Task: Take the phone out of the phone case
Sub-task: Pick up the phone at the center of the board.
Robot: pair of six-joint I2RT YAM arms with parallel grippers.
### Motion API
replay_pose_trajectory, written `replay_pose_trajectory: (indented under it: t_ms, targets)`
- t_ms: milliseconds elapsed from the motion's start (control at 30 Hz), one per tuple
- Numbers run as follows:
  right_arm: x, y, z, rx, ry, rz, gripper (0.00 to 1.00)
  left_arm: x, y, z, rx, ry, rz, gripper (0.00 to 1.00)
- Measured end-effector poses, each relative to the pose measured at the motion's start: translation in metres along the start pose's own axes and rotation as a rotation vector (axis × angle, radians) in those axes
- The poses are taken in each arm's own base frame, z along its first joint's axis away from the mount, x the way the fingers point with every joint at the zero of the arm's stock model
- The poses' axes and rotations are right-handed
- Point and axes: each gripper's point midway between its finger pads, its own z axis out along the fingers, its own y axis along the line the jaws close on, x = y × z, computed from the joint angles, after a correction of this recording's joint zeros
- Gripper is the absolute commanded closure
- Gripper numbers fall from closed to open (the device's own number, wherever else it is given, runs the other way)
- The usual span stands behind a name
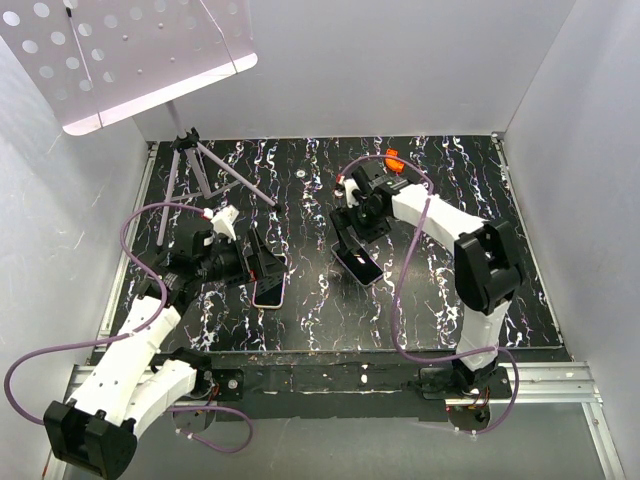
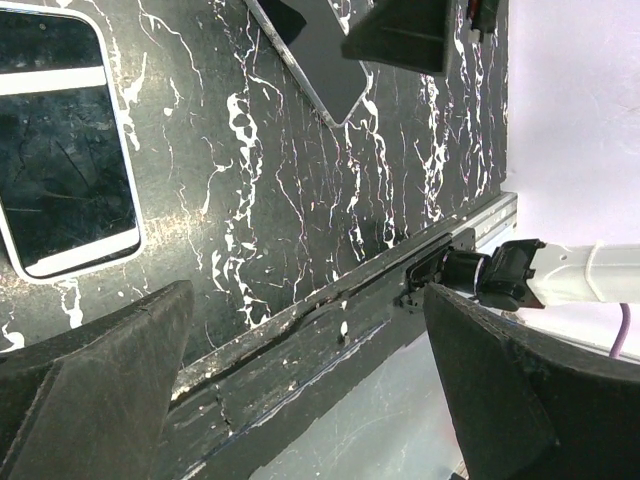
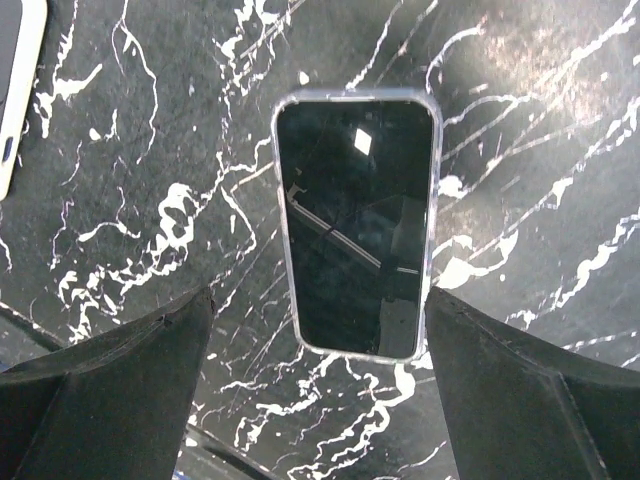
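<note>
A dark phone in a clear case lies flat on the black marbled table; it also shows in the top view and the left wrist view. My right gripper is open just above it, one finger on each side of its near end, not touching. In the top view the right gripper hovers over this phone. A second, white-rimmed phone lies to the left. My left gripper is open and empty beside it, over the table.
A tripod stand lies at the back left under a perforated white panel. An orange object sits at the back behind the right arm. A metal rail runs along the table's front edge. White walls enclose the table.
</note>
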Motion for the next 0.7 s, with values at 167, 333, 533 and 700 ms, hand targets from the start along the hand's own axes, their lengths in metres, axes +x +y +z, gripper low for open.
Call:
replay_pose_trajectory:
  t_ms: [167, 333, 533, 700]
  targets:
    - [-0.009, -0.004, 0.018, 0.025, 0.028, -0.033, 0.08, 0.001, -0.001, 0.002, 0.005, 0.009, 0.001, 0.00]
    - [0.005, -0.014, 0.037, 0.076, 0.104, -0.057, 0.07, 0.000, 0.000, 0.006, 0.004, 0.015, -0.001, 0.00]
    - [0.017, -0.020, 0.055, 0.107, 0.179, -0.080, 0.08, 0.002, 0.002, 0.010, 0.001, 0.035, -0.001, 0.01]
    - [0.017, -0.016, 0.059, 0.121, 0.190, -0.112, 0.12, 0.002, 0.001, 0.011, 0.006, 0.038, 0.004, 0.00]
